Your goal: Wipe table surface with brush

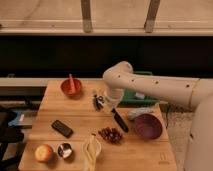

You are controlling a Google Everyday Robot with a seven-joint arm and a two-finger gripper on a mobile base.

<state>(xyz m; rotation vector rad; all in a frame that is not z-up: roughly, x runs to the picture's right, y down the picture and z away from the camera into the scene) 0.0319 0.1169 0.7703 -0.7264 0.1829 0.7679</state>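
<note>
The white arm point(150, 87) reaches in from the right side of the worktop point(75, 112). It bends at a rounded elbow above the worktop's back edge and turns its wrist downward. The tool point(113, 107) hangs low over the worktop's middle, clamped on the brush point(120, 121).

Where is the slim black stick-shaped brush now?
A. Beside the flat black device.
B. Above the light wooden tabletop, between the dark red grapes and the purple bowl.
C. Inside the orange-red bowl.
B: the slim black brush is held slanted above the wooden table surface, between the dark red grapes and the purple bowl; the gripper is near its far end.
</note>
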